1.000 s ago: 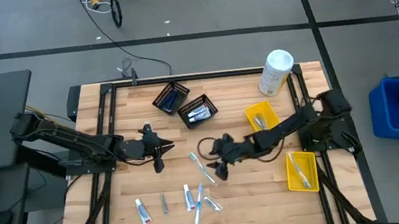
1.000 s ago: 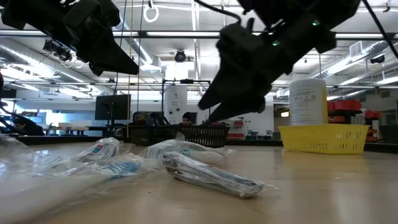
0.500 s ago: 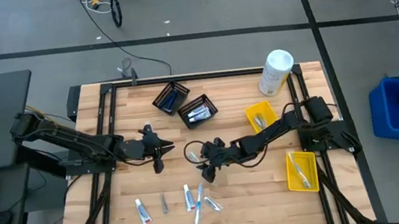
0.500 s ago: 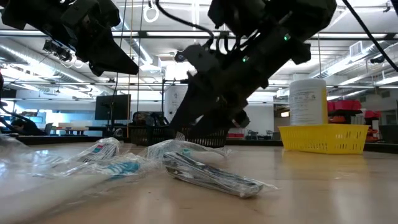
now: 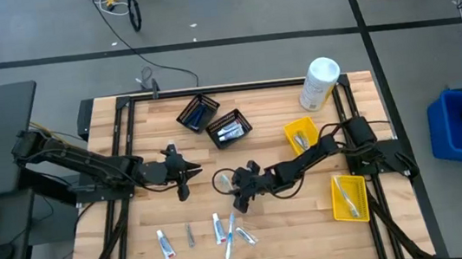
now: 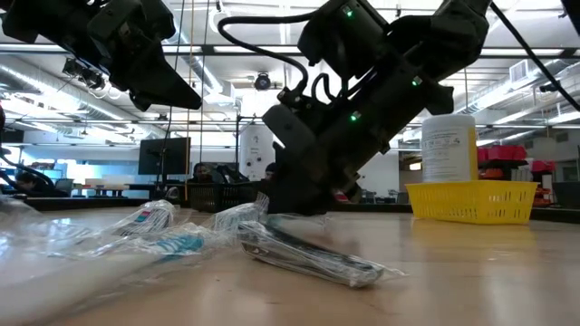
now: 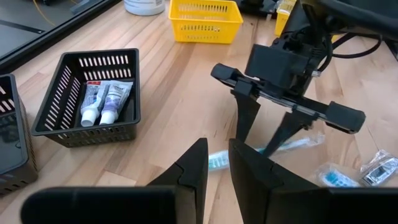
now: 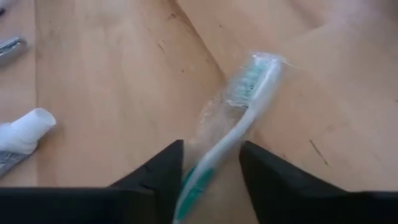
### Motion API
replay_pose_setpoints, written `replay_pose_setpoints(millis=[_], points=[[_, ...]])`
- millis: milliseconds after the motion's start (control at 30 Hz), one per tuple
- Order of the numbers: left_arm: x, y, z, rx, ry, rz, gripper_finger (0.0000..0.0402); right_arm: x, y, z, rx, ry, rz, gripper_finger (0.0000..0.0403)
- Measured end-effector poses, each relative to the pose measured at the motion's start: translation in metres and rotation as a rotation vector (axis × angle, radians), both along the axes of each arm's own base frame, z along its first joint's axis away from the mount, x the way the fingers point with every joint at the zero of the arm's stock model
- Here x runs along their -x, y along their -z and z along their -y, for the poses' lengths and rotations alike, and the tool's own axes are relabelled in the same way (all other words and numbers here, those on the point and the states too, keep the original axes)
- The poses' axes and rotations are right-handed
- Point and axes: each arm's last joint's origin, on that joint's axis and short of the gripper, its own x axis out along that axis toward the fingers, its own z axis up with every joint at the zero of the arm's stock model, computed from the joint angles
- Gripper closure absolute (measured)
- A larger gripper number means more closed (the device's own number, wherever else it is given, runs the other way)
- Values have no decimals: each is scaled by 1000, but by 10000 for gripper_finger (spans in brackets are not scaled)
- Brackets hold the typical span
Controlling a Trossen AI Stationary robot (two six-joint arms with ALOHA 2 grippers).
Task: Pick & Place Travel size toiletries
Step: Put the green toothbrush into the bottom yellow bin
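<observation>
A wrapped toothbrush (image 8: 239,118) lies flat on the desk (image 5: 285,219) near its middle, its handle running between the two fingers (image 8: 155,174) of the right gripper (image 5: 237,200). The fingers are down at the desk on either side of the handle with a gap showing on each side, so they are part open and not clamped on it. In the left wrist view the same toothbrush (image 7: 292,144) shows as a pale blue strip under that gripper (image 7: 264,134).

Just in front of it, toward the desk's near edge, lie more wrapped toiletries (image 5: 229,228): tubes, a toothbrush and small silver pieces, with another tube (image 5: 164,242) and a thin dark piece (image 5: 189,234) off to the left. In the low view these show as crinkled clear wrappers (image 6: 304,254).

The left gripper (image 5: 182,185) hangs above the desk left of centre, apart from everything; its fingers (image 7: 193,171) stand close together with a narrow slit between them and hold nothing.

At the far side sit two black baskets: one (image 5: 228,130) holds two tubes (image 7: 106,102), the other (image 5: 197,113) dark blue items. Two yellow bins (image 5: 302,134) (image 5: 349,197) stand on the right, and a white canister (image 5: 320,83) at the far right corner.
</observation>
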Motion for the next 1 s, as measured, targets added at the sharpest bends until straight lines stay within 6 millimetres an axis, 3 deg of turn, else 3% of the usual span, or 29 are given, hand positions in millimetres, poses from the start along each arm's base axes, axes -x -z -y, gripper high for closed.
replay_pose_setpoints(millis=[267, 433, 600, 800, 1000], points=[[0, 0, 0, 0, 0, 0, 331, -2, 0, 2, 7, 5, 32, 349], [0, 0, 0, 0, -2, 0, 331, -2, -11, 3, 32, 5, 57, 367], [0, 0, 0, 2, -5, -3, 331, 6, -44, 3, 31, 6, 70, 368], [0, 1, 0, 1, -5, -6, 331, 45, -98, -9, -65, 22, -24, 369], [0, 1, 0, 3, -5, -5, 331, 110, -146, -33, -187, 99, -140, 370]])
